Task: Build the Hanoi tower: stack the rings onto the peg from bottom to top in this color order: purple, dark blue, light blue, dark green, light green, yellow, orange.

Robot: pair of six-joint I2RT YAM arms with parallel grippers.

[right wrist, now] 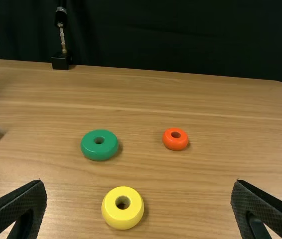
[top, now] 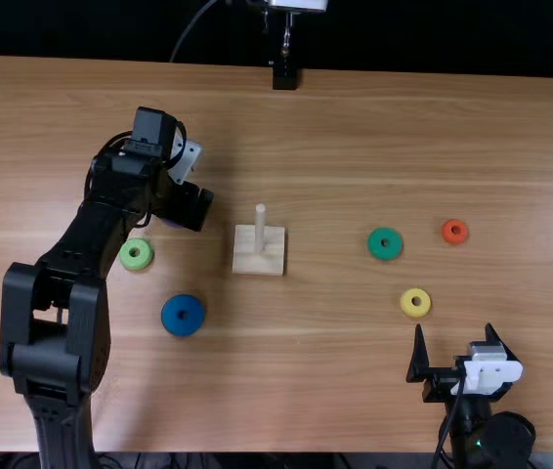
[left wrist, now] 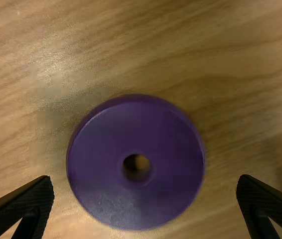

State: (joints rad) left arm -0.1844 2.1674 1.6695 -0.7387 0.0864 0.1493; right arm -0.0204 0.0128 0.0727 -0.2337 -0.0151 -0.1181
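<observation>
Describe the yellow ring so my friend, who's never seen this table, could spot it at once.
On the wooden table, find the upright peg. To its right in the top view lie three rings; the yellow ring is nearest the right gripper. Its colour sets it apart from the dark green ring and orange ring.

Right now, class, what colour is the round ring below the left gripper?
Purple; the round ring shows best in the left wrist view.

In the top view, the left tool mostly hides the purple ring.
</observation>
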